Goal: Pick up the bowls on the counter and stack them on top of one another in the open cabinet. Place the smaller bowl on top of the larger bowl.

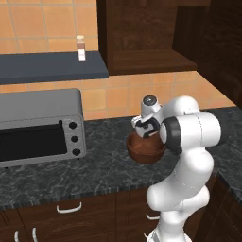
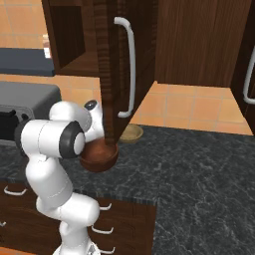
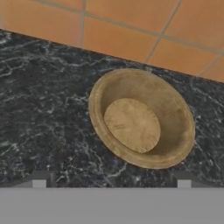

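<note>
The smaller bowl [image 3: 141,119], light tan, sits upright on the dark speckled counter [image 3: 43,109] close to the tiled wall. My gripper [image 3: 110,180] hovers above it, open, its fingertips [image 3: 39,178] spread wider than the bowl's near rim, with nothing held. From the right base view the smaller bowl [image 2: 131,133] peeks out behind the cabinet door. The larger bowl [image 1: 145,148], dark reddish-brown, rests on the counter [image 1: 104,160] just in front of my hand [image 1: 144,127], and its rim hides the fingers there. Above, the open cabinet [image 1: 152,59] has a bare shelf.
The cabinet's open door [image 2: 122,69] with its white handle hangs over the counter beside my arm. A silver toaster oven [image 1: 40,125] stands at the left. A small bottle [image 1: 81,48] sits on the grey-blue wall shelf [image 1: 52,68]. Bare worktop [image 2: 199,164] stretches to the right.
</note>
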